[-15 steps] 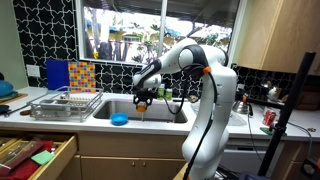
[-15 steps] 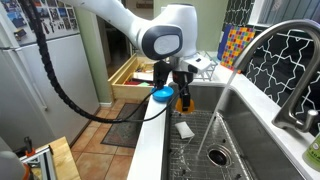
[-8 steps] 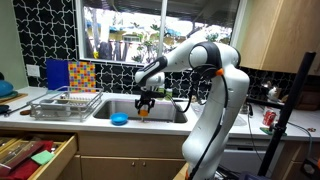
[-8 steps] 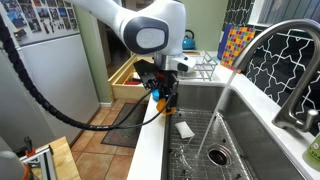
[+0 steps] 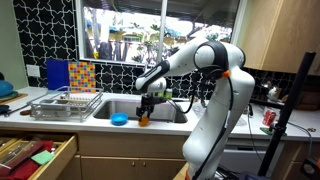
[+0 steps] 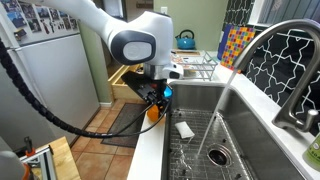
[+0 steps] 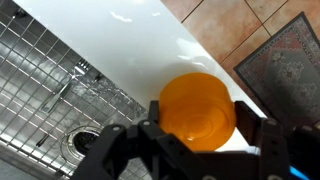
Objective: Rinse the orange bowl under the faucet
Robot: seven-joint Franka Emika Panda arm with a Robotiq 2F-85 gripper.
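The orange bowl [image 7: 196, 105] fills the wrist view, held between my two black fingers over the white counter strip at the sink's front edge. My gripper [image 7: 198, 118] is shut on it. In both exterior views the bowl [image 5: 143, 120] [image 6: 153, 112] hangs just under the gripper [image 5: 145, 110] [image 6: 155, 100], low at the counter's front rim. The blue bowl [image 5: 119, 120] [image 6: 167, 90] sits on the same rim close beside it. The silver gooseneck faucet [image 6: 268, 45] arches over the far side of the sink, well away from the bowl.
The steel sink [image 7: 40, 70] has a wire grid and a drain [image 7: 85, 142]; a white sponge-like piece [image 6: 185, 130] lies in it. A wire dish rack [image 5: 65, 103] stands on the counter. A drawer [image 5: 35, 155] is pulled open below. A red can [image 5: 268, 118] stands far off.
The gripper has carried the orange bowl away from over the sink toward the counter's front edge and lower. It now hangs next to the blue bowl.
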